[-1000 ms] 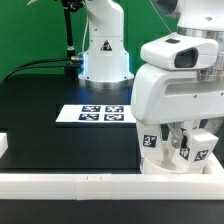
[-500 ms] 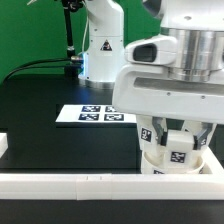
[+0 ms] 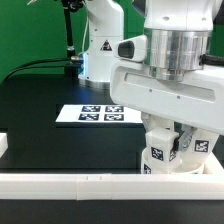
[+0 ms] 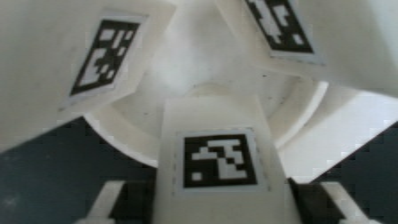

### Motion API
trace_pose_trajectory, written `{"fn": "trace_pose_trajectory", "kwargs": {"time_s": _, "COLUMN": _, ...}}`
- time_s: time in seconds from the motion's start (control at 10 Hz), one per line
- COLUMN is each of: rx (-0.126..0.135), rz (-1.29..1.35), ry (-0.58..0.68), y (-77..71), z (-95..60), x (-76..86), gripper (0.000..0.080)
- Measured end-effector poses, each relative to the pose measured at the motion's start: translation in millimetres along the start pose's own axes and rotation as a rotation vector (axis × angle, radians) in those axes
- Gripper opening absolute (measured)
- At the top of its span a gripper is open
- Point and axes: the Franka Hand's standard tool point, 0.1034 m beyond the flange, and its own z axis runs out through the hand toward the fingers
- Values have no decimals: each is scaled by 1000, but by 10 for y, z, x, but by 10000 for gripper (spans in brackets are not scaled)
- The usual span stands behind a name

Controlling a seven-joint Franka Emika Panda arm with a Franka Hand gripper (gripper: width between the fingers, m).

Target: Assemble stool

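The stool stands upside down at the exterior view's lower right, its round white seat point(image 3: 172, 166) against the front rail and tagged legs point(image 3: 158, 152) pointing up. My gripper point(image 3: 178, 138) comes straight down onto it. In the wrist view the gripper point(image 4: 217, 200) is shut on one white leg point(image 4: 217, 135), whose square tag faces the camera, with a finger point(image 4: 111, 200) on each side. That leg stands on the round seat point(image 4: 342, 118). Two more tagged legs point(image 4: 116, 55) point(image 4: 285, 30) stand in the seat beyond it.
The marker board point(image 3: 92, 114) lies on the black table at mid-left. A long white rail point(image 3: 70, 182) runs along the front edge, with a short white piece point(image 3: 3, 146) at far left. The arm's base point(image 3: 103, 50) stands at the back before a green wall.
The hand has turned about its vertical axis over the stool, its white housing swinging toward the exterior view's left. The jaws stay shut on the leg, and the tags visible on the legs have shifted.
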Motion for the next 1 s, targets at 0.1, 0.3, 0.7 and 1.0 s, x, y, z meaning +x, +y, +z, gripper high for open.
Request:
{"fn": "trace_pose_trajectory", "kwargs": {"time_s": 0.1, "rx": 0, "rz": -2, "ry": -1, "y": 3, "z": 4, "x": 0, "gripper": 446}}
{"fn": "trace_pose_trajectory", "kwargs": {"time_s": 0.3, "rx": 11, "rz": 3, "ry": -1, "y": -25, "z": -44, "x": 0, "gripper": 572}}
{"fn": "trace_pose_trajectory", "kwargs": {"time_s": 0.7, "rx": 113, "rz": -33, "ry": 2, "y": 53, "z": -909, "x": 164, "gripper": 648}}
{"fn": "trace_pose_trajectory", "kwargs": {"time_s": 1.0, "rx": 109, "rz": -34, "ry": -1, "y": 63, "z": -885, "x": 150, "gripper": 648}}
